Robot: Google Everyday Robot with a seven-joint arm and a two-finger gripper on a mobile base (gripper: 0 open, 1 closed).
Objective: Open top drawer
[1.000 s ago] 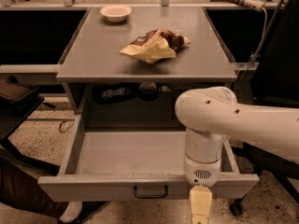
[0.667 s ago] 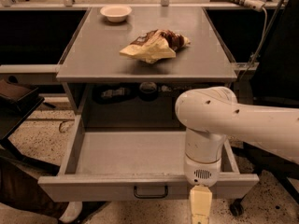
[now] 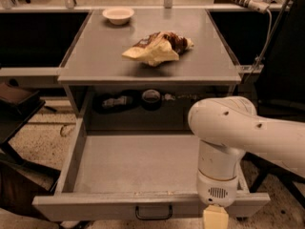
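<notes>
Gripper: the gripper hangs at the bottom edge of the view, just in front of the top drawer's front panel, to the right of the handle; only its pale upper part shows, so I cannot tell if it is spread or closed.
Arm: the white arm comes in from the right, and its wrist covers the drawer's right front corner.
Top drawer: the top drawer is pulled far out, its plain grey inside bare.
Handle: the black handle sits at the middle of the front panel, free of the gripper.
Behind the drawer: dark small items lie in the open recess.
Above the drawer: the cabinet top bears a crumpled snack bag and, further back, a white bowl.
Room: speckled floor lies left of the drawer.
Change: the arm has moved and the drawer has come further out since the earlier frames.
</notes>
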